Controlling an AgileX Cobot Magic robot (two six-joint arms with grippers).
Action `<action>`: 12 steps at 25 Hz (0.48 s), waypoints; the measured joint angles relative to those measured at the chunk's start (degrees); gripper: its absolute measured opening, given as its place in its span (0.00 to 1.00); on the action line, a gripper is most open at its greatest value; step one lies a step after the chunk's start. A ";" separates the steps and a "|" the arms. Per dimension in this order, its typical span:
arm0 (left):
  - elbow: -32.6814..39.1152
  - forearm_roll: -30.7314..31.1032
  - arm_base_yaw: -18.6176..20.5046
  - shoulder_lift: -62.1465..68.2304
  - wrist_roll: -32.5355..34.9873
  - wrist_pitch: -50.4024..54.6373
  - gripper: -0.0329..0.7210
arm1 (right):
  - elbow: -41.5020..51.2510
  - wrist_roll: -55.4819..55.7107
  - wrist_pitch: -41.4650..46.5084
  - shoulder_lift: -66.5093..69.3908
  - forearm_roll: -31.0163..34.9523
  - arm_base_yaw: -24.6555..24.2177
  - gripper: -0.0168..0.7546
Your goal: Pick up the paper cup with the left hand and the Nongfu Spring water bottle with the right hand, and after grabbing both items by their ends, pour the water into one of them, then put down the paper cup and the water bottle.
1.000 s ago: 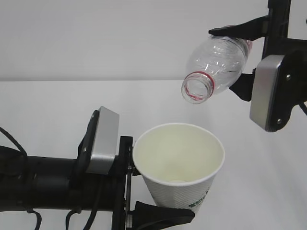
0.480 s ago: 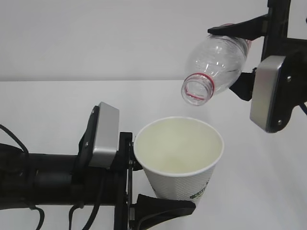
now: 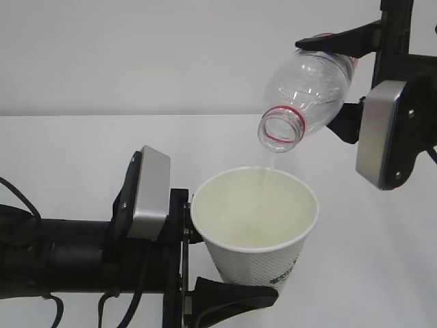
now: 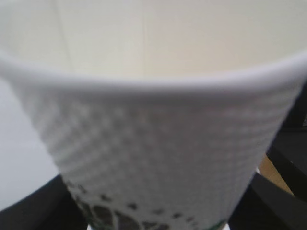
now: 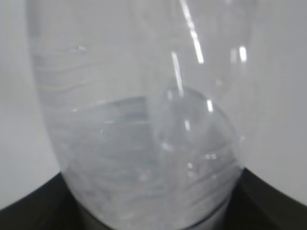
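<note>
One thin stream of water (image 3: 268, 179) now falls from my tilted Nongfu Spring water bottle (image 3: 306, 96), upper right, into the paper cup (image 3: 255, 229); both jaws hold, arms unmoved.

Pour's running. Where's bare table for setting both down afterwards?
Bare white table stretches behind the left hand, up to the wall. Another free strip lies right of the white paper cup, below the right hand. Crowded: the gap between cup rim and the clear capless water bottle.

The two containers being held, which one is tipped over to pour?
The water bottle, held in the right gripper, mouth angled down above the upright paper cup.
</note>
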 joint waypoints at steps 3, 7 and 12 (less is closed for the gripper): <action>0.00 0.00 0.00 0.00 0.00 0.41 0.78 | 0.00 -0.90 0.00 0.00 0.00 0.00 0.69; 0.00 0.00 0.00 0.00 0.00 1.27 0.78 | 0.00 -1.31 -0.04 0.00 0.00 0.00 0.69; 0.00 0.00 0.00 0.00 0.00 1.27 0.78 | 0.00 -1.31 -0.04 0.00 0.00 0.00 0.69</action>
